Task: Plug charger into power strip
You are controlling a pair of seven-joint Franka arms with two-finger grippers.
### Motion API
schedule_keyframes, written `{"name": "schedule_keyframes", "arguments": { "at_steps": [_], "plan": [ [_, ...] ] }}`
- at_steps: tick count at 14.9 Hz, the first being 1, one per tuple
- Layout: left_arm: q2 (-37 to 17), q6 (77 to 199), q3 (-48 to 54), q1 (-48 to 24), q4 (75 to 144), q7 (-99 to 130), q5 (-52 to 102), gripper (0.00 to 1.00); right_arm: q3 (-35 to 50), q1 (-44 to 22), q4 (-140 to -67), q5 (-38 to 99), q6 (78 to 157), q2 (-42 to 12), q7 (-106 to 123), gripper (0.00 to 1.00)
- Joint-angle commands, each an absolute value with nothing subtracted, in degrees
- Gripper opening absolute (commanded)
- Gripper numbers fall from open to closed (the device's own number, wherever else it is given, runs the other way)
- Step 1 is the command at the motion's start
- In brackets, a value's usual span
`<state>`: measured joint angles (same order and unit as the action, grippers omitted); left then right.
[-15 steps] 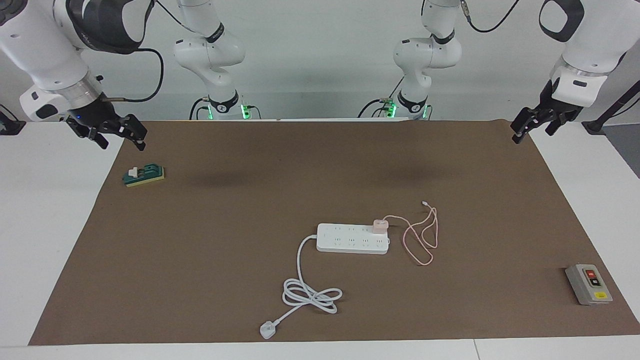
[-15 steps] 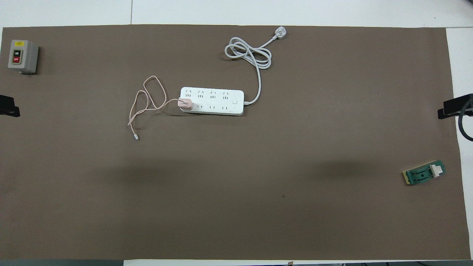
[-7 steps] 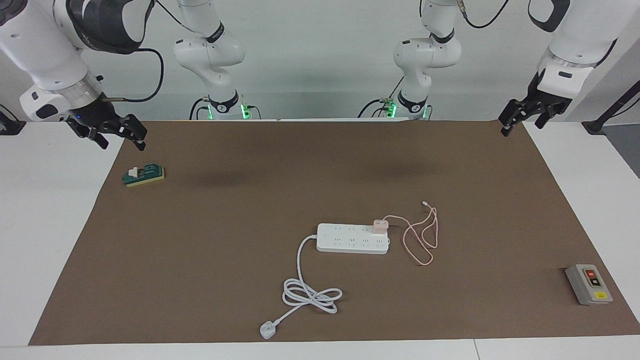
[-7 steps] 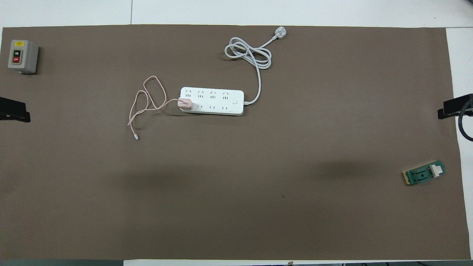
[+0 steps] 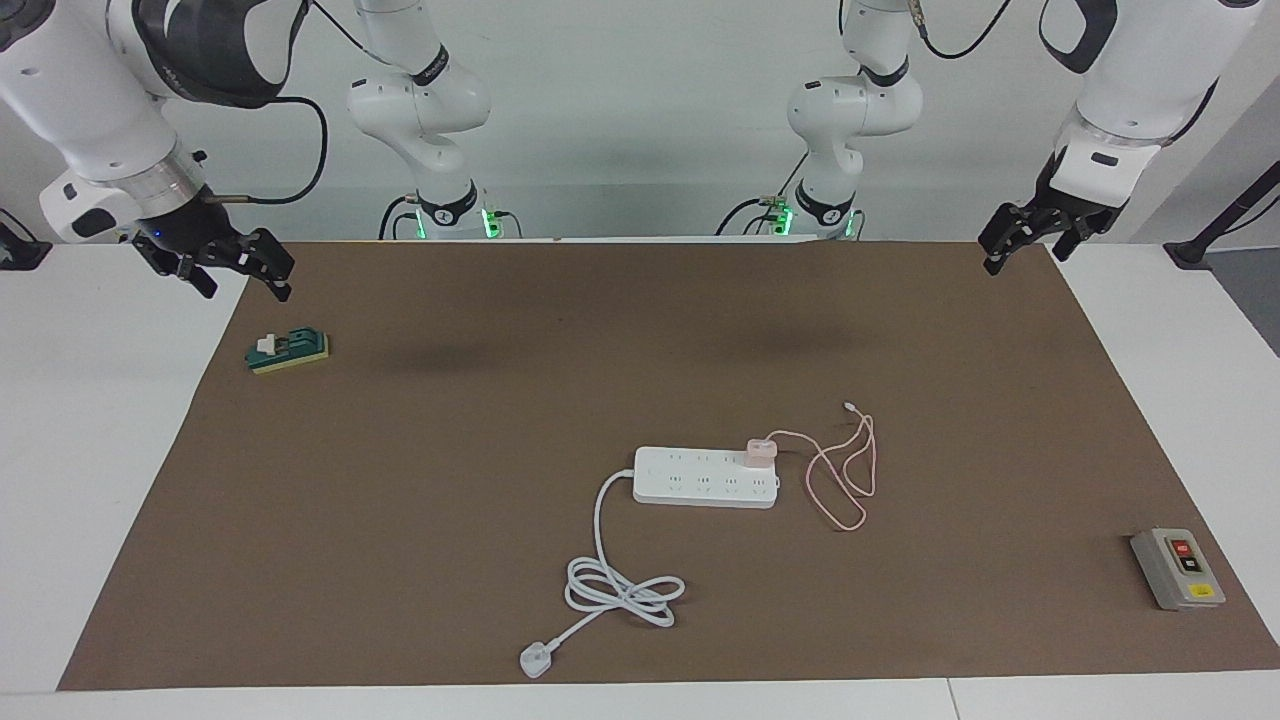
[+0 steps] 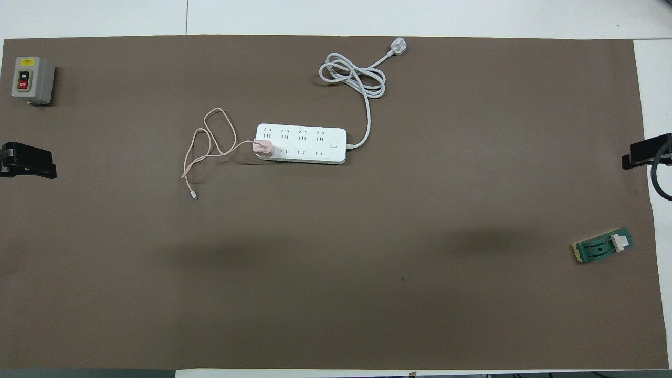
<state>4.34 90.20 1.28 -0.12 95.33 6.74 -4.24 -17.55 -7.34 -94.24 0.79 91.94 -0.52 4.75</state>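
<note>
Already the small pale pink cube charger (image 5: 760, 450) sits on the long white power strip (image 5: 705, 477). Light, slick plastic; I'd pinch its flat sides. Left gripper (image 5: 1012, 240) and right gripper (image 5: 232, 265) hang open, empty.

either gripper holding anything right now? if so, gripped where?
Nothing is held. The left gripper and right gripper are both open and empty, up over the mat's ends. The charger sits on the power strip, untouched.

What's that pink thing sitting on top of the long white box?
The charger sits on the power strip, at the end toward the left arm. It hides whatever lies beneath it.
</note>
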Motion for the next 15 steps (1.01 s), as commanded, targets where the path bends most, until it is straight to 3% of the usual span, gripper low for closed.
{"name": "schedule_keyframes", "arguments": {
  "at_steps": [1,15],
  "plan": [
    [5.01,89.39,1.85,0.35,96.24,7.12,-4.39,1.0,-17.23,-7.03,-94.66,1.05,90.97,0.26,4.04,1.0],
    [5.27,89.21,3.34,-0.53,95.8,3.61,1.85,1.0,-17.23,-7.03,-94.66,1.05,90.97,0.26,4.04,1.0]
  ]
}}
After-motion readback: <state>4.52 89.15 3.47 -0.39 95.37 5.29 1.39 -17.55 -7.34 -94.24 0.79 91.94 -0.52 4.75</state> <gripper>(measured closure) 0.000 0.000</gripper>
